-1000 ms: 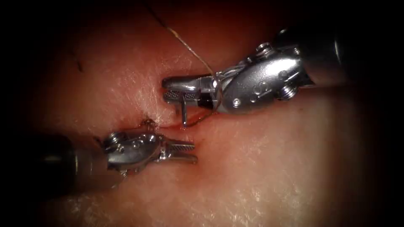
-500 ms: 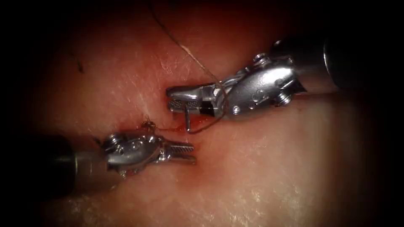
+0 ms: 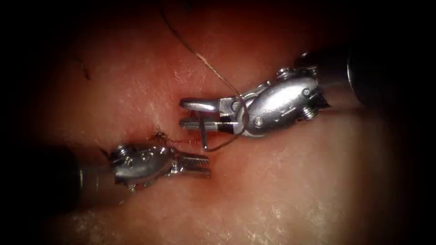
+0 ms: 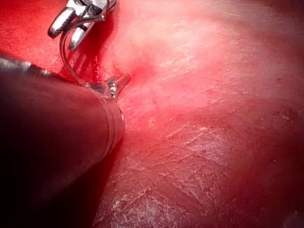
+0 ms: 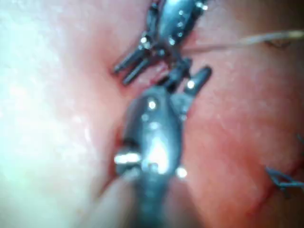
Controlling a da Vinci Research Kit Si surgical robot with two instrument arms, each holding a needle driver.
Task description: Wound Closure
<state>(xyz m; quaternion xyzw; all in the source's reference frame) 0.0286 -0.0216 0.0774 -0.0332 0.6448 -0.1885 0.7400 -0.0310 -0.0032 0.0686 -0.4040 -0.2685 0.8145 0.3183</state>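
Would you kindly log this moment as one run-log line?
right end effector: open around needle, near one end | needle: over cut, tip at tissue | left end effector: open, empty | thread: trails up-left

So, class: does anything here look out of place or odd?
Nothing stands out. The right tool has its jaws open around the needle, which hangs with its tip at the cut; the thread loops around the right tool's wrist. The left tool, jaws parted, holds nothing.

Right claw point(image 3: 193, 113) – needle point(image 3: 204, 136) in it – above left claw point(image 3: 200, 165).
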